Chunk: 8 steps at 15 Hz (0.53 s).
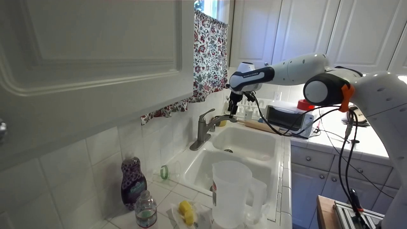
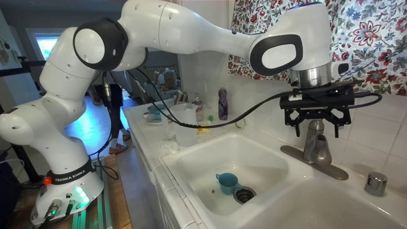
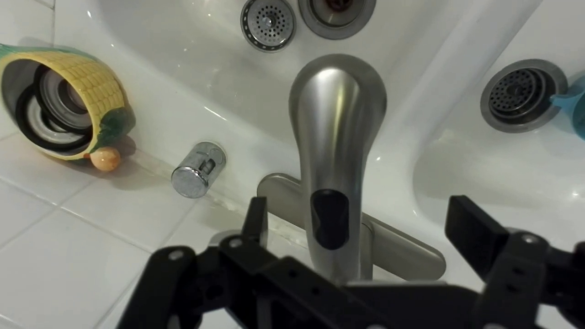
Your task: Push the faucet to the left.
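The brushed grey-metal faucet (image 1: 202,129) stands upright on its long, rounded base plate (image 3: 404,249) at the wall side of the white double-basin sink (image 2: 279,194), its slim lever handle (image 1: 208,112) slanting upward. Its short angled spout (image 3: 337,146) reaches out over the basin where a round metal strainer (image 3: 268,23) lies just beside a drain. The black two-fingered tool (image 2: 317,132) points down at the end of the white robot arm (image 2: 197,31), right at the spout. Its fingers (image 3: 476,228) are spread wide, and in the wrist view the spout runs between them with a gap visible on each side.

In the neighbouring basin a teal measuring cup (image 2: 228,183) rests beside the other drain. A chrome cylinder (image 2: 376,183) stands near the faucet, and past it, in the wrist view, sits a yellow corn-patterned ceramic holder (image 3: 103,84) with black-rimmed rings inside.

In both exterior views a purple patterned plastic bottle (image 1: 133,184) stands upright by the wall on the white-tiled table (image 1: 178,190). Near it are a small clear plastic bottle (image 1: 146,211), a bright yellow lumpy object (image 1: 187,212) and a translucent white plastic pitcher (image 1: 229,190). A floral curtain (image 1: 208,57) hangs above.
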Each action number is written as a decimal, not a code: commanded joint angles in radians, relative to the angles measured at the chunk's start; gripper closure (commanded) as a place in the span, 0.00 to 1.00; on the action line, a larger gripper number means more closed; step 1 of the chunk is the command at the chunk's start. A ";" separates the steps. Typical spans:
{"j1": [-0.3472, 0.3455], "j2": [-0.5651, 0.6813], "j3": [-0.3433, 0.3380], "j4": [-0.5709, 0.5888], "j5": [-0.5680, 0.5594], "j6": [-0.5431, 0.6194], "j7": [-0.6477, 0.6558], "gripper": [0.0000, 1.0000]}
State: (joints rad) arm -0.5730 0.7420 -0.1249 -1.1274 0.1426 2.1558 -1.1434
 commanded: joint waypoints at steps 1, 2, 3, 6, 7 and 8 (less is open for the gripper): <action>-0.010 0.058 0.010 0.079 0.002 -0.014 -0.032 0.00; -0.008 0.068 0.009 0.087 -0.001 -0.014 -0.032 0.00; -0.008 0.076 0.012 0.095 0.004 -0.018 -0.034 0.00; -0.008 0.098 0.019 0.116 0.006 -0.020 -0.039 0.25; -0.009 0.105 0.021 0.124 0.006 -0.021 -0.042 0.26; -0.009 0.111 0.022 0.132 0.005 -0.021 -0.044 0.34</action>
State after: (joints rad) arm -0.5717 0.8121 -0.1148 -1.0638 0.1428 2.1558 -1.1596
